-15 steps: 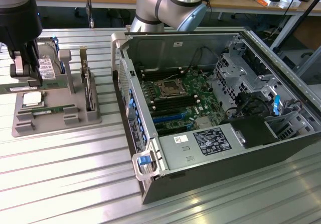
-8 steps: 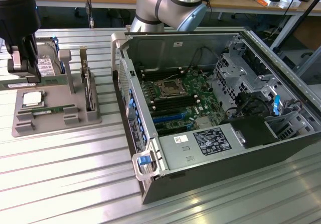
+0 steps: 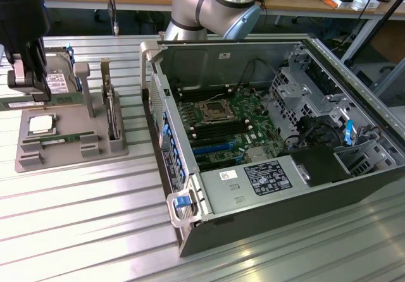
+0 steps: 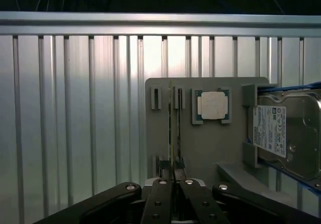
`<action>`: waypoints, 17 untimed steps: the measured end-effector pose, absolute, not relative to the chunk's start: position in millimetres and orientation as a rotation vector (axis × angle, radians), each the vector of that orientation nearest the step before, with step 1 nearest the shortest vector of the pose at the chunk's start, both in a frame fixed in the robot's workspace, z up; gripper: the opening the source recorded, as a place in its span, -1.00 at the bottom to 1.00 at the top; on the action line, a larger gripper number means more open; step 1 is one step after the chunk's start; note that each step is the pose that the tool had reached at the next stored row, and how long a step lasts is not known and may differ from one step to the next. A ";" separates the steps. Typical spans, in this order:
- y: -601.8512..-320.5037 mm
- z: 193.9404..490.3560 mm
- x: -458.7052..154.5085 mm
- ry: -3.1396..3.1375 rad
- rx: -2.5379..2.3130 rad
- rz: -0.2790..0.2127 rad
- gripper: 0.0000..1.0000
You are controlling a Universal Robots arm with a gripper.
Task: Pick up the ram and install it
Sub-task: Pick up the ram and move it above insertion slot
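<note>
Pickup is done, I'd say: the ram (image 3: pixel 60 138) is held in the gripper above the grey tray (image 3: pixel 63 160) on the worktop. The gripper (image 4: pixel 173 181) hovers above it, fingers (image 4: pixel 161 199) clenched on the ram. Installation in the open computer case (image 3: pixel 253 225) remains.

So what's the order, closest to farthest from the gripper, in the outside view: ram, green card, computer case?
1. ram, held in the gripper.
2. green card, upright at tray's end.
3. computer case, exterior view's right.
</note>
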State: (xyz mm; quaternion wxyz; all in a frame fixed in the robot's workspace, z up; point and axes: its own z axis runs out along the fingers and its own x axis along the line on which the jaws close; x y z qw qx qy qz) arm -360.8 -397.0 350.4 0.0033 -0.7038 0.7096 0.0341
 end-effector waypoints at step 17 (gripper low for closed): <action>-397.0 366.9 -360.8 2.218 -2.201 0.119 -0.76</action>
